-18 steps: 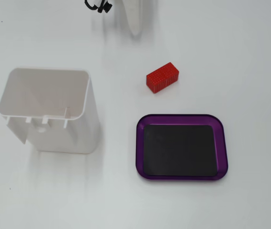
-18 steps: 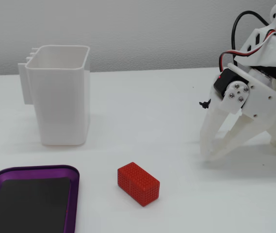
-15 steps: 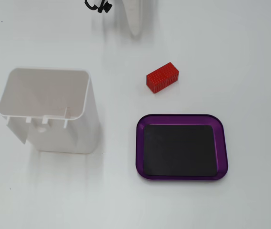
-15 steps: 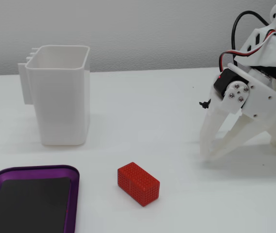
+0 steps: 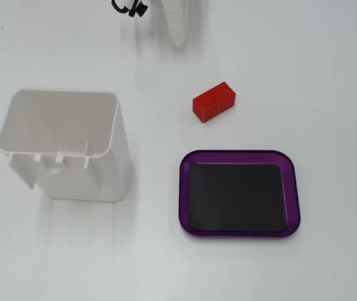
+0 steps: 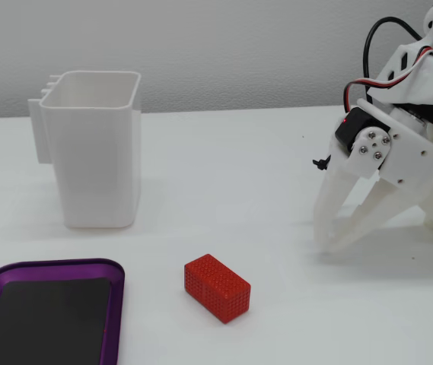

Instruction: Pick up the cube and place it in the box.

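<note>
Small bright red oblong cube (image 5: 214, 101) (image 6: 217, 287): on white table (image 5: 329, 75), centre frame, just above shallow purple box (image 5: 239, 193) (image 6: 49, 315), apart from it. Tall white plastic container (image 5: 71, 141) (image 6: 94, 148): left. White two-finger gripper (image 6: 330, 245): right side, fingertips together, holding nothing

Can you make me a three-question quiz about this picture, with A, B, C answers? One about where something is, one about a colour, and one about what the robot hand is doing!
1. Where is the cube?
A. In the purple tray
B. On the table, outside the tray
C. In the white container

2. What colour is the rim of the tray?
A. Purple
B. Green
C. Yellow

3. What is the gripper doing?
A. Holding the cube
B. Holding the tray
C. Holding nothing

Answers:
1 B: it lies on the white table, apart from the tray.
2 A: the rim is purple around a black inside.
3 C: its fingertips are together, empty, away from the cube.
</note>
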### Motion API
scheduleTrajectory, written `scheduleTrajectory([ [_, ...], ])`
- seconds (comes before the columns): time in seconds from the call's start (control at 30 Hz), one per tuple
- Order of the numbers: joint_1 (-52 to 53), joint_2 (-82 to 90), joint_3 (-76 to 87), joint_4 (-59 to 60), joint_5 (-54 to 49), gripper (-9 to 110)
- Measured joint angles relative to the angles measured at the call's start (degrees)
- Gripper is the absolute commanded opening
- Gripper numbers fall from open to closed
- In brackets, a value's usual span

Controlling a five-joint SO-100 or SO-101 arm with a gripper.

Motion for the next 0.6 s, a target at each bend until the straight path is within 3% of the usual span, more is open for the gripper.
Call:
scheduleTrajectory([
  [0.6,0.44,0.0,-3.87,0.0,-0.09,0],
])
